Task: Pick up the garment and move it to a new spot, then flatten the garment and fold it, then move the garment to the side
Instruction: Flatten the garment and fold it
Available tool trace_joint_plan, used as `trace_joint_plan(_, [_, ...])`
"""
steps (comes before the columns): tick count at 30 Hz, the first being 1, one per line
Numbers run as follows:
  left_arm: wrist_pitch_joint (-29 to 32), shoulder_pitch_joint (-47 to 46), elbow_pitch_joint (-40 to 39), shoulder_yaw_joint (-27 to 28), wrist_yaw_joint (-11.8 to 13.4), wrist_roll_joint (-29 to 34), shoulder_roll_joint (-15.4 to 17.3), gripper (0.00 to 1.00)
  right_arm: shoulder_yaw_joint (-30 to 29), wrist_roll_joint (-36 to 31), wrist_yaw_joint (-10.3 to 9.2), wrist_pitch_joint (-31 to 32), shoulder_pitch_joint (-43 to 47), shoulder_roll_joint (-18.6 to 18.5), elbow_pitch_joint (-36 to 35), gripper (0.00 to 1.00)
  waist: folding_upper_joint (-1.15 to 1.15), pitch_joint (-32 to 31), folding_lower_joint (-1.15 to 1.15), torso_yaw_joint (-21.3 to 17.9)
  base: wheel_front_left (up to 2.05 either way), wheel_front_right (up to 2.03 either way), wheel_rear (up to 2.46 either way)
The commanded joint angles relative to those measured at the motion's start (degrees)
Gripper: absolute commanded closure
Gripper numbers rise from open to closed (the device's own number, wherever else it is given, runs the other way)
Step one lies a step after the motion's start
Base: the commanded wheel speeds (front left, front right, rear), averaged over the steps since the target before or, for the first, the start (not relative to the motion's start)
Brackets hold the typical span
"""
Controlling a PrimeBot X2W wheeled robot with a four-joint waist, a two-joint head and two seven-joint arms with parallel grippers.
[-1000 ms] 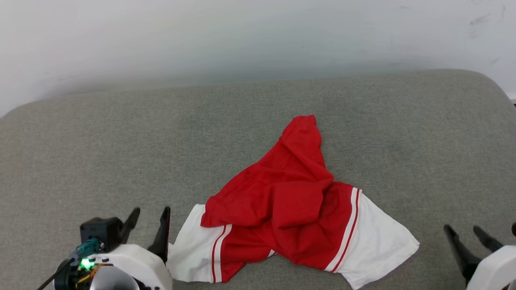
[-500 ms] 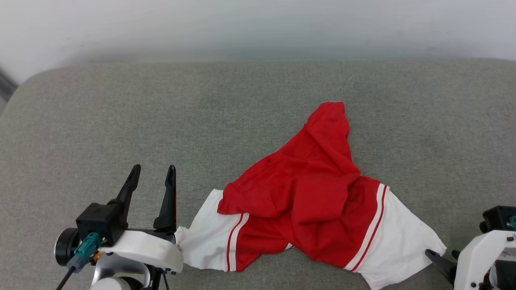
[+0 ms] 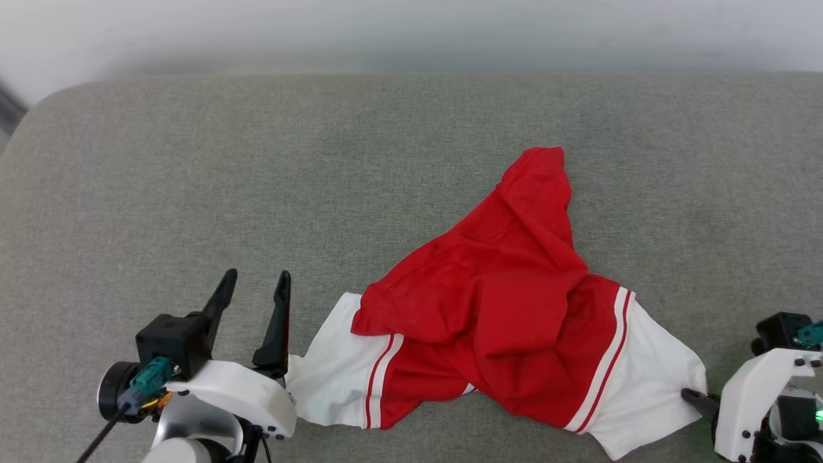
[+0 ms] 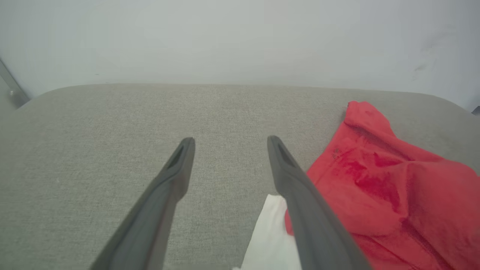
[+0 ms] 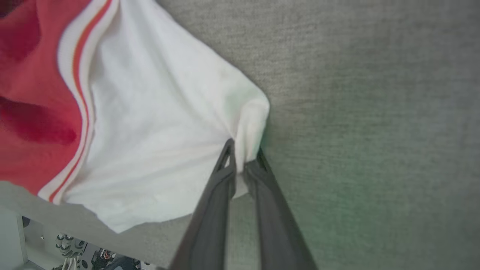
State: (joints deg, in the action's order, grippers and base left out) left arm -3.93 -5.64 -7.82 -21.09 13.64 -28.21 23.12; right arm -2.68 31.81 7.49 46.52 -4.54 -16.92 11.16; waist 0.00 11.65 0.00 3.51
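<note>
**Right sleeve pinched, lift not begun**

My left pincer [image 3: 256, 280] gapes wide, empty, just beside the left sleeve [image 3: 328, 373]. The shirt [image 3: 488, 308] lies crumpled on the grey cushion [image 3: 193, 161]; moving, flattening and folding all remain. My right pincer [image 5: 243, 150] has nipped the right sleeve [image 5: 157, 123] at its corner; a second ago it stood open, apart.

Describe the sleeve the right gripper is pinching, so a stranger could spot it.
On the wide grey cushion lies a crumpled red shirt with white sleeves at its near ends. The one meant is the sleeve on the robot's right, its corner pinched in the right gripper; the other sleeve lies loose beside the open left gripper.
</note>
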Motion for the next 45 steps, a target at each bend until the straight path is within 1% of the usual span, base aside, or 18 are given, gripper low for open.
trace_joint_plan(1, [1.65, 0.48, 0.31, -0.03, -0.92, -1.46, 0.74, 0.00, 1.20, 0.15, -0.01, -0.44, 0.62, 1.02, 1.31, 1.00, 0.00, -0.79, 0.00, -0.72, 0.00, 0.00, 0.00])
trace_joint_plan(6, [13.36, 2.57, 1.56, -0.93, -4.05, -7.25, 5.18, 0.00, 1.00, -0.74, -0.01, -1.86, -0.38, -0.19, -1.98, 1.00, 0.00, -1.93, 0.00, -2.65, 0.00, 0.00, 0.00])
trace_joint_plan(7, [13.36, 2.57, 1.56, -0.93, -4.05, -7.25, 5.18, 0.00, 1.00, -0.74, -0.01, -1.86, -0.38, -0.19, -1.98, 1.00, 0.00, -1.93, 0.00, -2.65, 0.00, 0.00, 0.00])
trace_joint_plan(10, [20.49, 4.09, 2.12, -0.89, -4.64, -10.67, 8.03, 0.00, 1.40, -1.03, -0.01, -1.86, -0.35, 0.06, -3.24, 1.00, 0.00, -2.15, 0.00, -3.82, 0.00, 0.00, 0.00])
trace_joint_plan(13, [25.31, 5.21, 2.93, -1.22, -5.23, -12.97, 9.93, 0.00, 1.79, -0.89, -0.01, -2.00, -0.55, 0.46, -3.90, 1.00, 0.00, -1.86, 0.00, -4.82, 0.00, 0.00, 0.00])
trace_joint_plan(19, [31.25, 4.23, 5.21, -3.27, -7.17, -15.44, 10.99, 0.00, 2.52, -0.39, -0.01, -2.62, -0.44, 1.11, -4.36, 1.00, 0.00, -0.55, 0.00, -6.28, 0.00, 0.00, 0.00])
trace_joint_plan(20, [32.79, 4.12, 6.04, -4.04, -7.53, -15.80, 11.13, 0.00, 2.63, -0.32, -0.01, -2.61, -0.50, 1.16, -4.27, 1.00, 0.00, -0.27, 0.00, -6.49, 0.00, 0.00, 0.00])
trace_joint_plan(21, [37.46, 3.46, 8.37, -7.04, -8.68, -15.58, 11.28, 0.00, 2.67, -0.15, -0.01, -2.93, -0.95, 1.44, -4.24, 1.00, 0.00, 0.34, 0.00, -7.01, 0.00, 0.00, 0.00])
trace_joint_plan(22, [39.19, 3.34, 9.12, -8.29, -9.12, -15.60, 11.19, 0.07, 2.66, -0.14, -0.01, -3.04, -0.99, 1.41, -4.19, 1.00, 0.00, 0.47, 0.00, -7.13, 0.00, 0.00, 0.00])
trace_joint_plan(23, [40.66, 3.35, 9.82, -9.29, -9.41, -16.01, 10.84, 0.43, 2.64, -0.20, -0.01, -3.20, -1.04, 1.42, -4.14, 1.00, 0.00, 0.53, 0.00, -7.23, 0.00, 0.00, 0.00])
trace_joint_plan(24, [41.67, 3.28, 10.40, -10.17, -9.70, -16.22, 10.40, 0.66, 2.62, -0.23, -0.01, -3.21, -1.12, 1.51, -4.09, 1.00, 0.00, 0.55, 0.00, -7.34, 0.00, 0.00, 0.00])
trace_joint_plan(25, [42.06, 3.04, 10.86, -10.60, -9.98, -16.14, 10.07, 0.95, 2.62, -0.32, -0.01, -3.47, -1.12, 1.50, -4.09, 1.00, 0.00, 0.55, 0.00, -7.44, 0.00, 0.00, 0.00])
trace_joint_plan(26, [42.01, 2.66, 11.31, -10.76, -10.13, -16.13, 9.66, 1.00, 2.61, -0.41, -0.01, -4.03, -1.22, 1.47, -4.36, 1.00, 0.00, 0.49, 0.00, -7.52, 0.00, 0.00, 0.00])
trace_joint_plan(30, [37.38, 0.88, 11.38, -9.51, -10.85, -14.95, 9.09, 1.00, 3.33, -0.27, -0.01, -6.67, -1.61, 0.81, -5.47, 1.00, 0.00, -0.56, 0.00, -7.59, 0.00, 0.00, 0.00])
trace_joint_plan(34, [31.05, -0.75, 10.72, -7.18, -11.05, -12.66, 10.11, 1.00, 3.60, -0.87, -0.01, -9.89, -1.68, -0.31, -6.73, 1.00, 0.00, -2.49, 0.00, -7.07, 0.00, 0.00, 0.00])
trace_joint_plan(38, [25.76, -2.52, 7.58, -4.75, -9.91, -10.47, 10.70, 1.00, 3.39, -1.60, -0.01, -13.89, -3.01, -1.37, -8.08, 1.00, 0.00, -4.69, 0.00, -6.46, 0.00, 0.00, 0.00])
trace_joint_plan(41, [22.55, -5.02, 4.43, -2.67, -8.27, -8.73, 10.63, 1.00, 2.85, -2.33, -0.01, -16.05, -5.01, -2.06, -8.79, 1.00, 0.00, -5.88, 0.00, -6.24, 0.00, 0.00, 0.00])
trace_joint_plan(45, [19.25, -10.13, 2.16, -0.31, -6.76, -7.16, 9.52, 1.00, 1.37, -3.94, -0.01, -18.85, -9.66, -2.34, -8.97, 1.00, 0.00, -6.75, 0.00, -6.14, 0.00, 0.00, 0.00])
